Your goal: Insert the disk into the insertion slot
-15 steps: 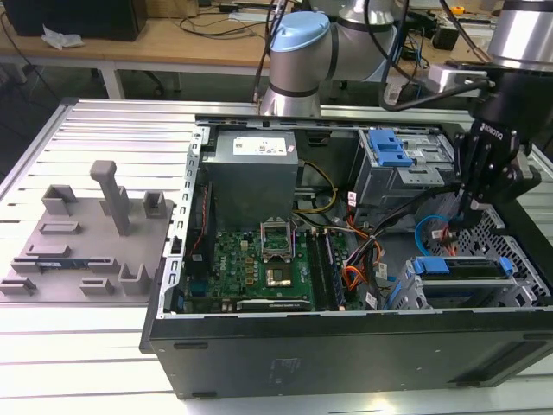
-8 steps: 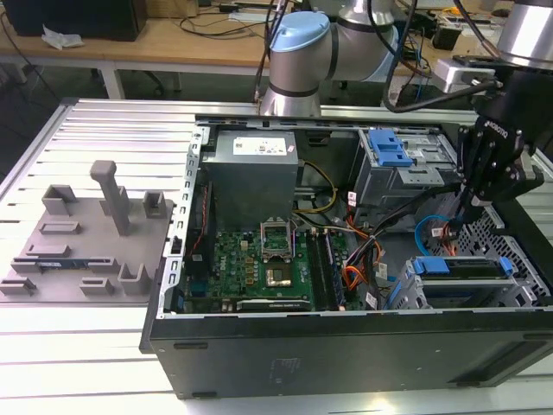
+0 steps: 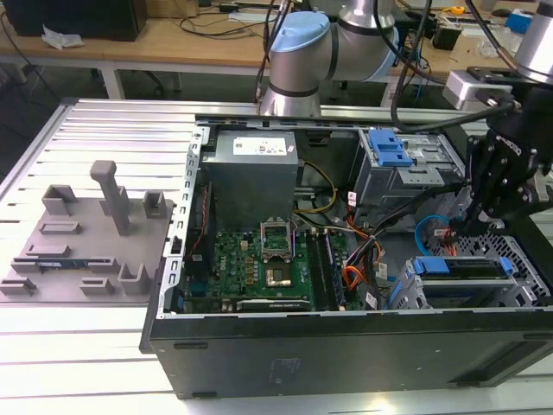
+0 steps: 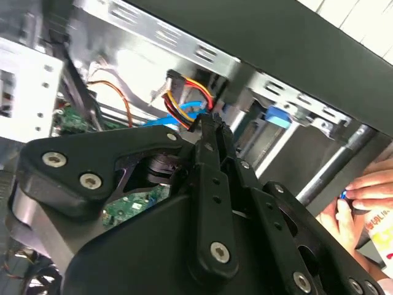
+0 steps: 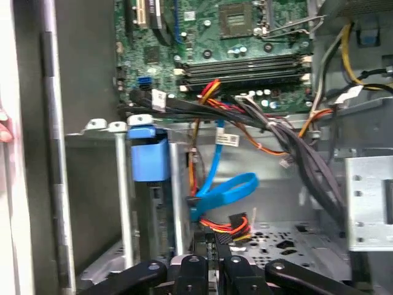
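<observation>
Disk sits in the insertion slot, the grey perforated cage at the near corner of the open computer case, on the exterior view's right. Its blue carrier ends show at the cage mouth, and the first wrist view shows the disk's blue handle standing between the cage's metal rails.

The gripper hangs just beyond the disk, on its far side, tips pointing down into the case and apart from the blue carrier. In the second wrist view the gripper's jaws are narrow, tips drawn together. They are right at a power plug with red, yellow and black wires, beside a looped blue data cable. Whether the tips pinch the plug I cannot tell.

Farther back stands the larger silver cage with its blue latch. The motherboard lies toward the exterior view's left. A person's hand rests outside the case.
</observation>
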{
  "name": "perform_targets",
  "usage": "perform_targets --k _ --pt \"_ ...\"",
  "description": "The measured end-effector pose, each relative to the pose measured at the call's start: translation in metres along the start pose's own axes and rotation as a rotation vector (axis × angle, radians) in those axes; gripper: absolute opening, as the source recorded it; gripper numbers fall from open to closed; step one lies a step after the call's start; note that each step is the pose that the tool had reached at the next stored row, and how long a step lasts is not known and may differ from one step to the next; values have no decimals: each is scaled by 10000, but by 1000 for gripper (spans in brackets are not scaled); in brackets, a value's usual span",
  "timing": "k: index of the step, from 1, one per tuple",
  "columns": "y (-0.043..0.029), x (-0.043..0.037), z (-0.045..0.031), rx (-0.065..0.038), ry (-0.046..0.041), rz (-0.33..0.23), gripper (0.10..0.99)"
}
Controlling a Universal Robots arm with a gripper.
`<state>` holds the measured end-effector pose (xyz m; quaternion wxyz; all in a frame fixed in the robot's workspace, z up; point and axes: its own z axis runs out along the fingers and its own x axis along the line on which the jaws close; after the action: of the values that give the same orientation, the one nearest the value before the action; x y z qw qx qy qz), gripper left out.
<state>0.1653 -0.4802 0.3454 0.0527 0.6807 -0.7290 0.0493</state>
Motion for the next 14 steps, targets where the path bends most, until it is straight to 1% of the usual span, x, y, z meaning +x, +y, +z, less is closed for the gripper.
perform_targets --k 1,3,7,8,9,11,12,13,14 --pt "-2 31 5 -17 -7 -2 165" --pt "-6 94 14 -41 -77 -5 165" --pt "-6 96 14 -42 -82 -6 165" --pt "-7 102 5 -44 -112 -6 165" --pt "-7 112 -6 -59 -314 -9 165" --pt "-8 130 -14 -79 -612 -11 165" --pt "-11 156 -31 -92 -809 -14 165" --pt "-13 172 -39 -94 -842 -15 165" --pt "-13 179 -38 -95 -849 -15 165"
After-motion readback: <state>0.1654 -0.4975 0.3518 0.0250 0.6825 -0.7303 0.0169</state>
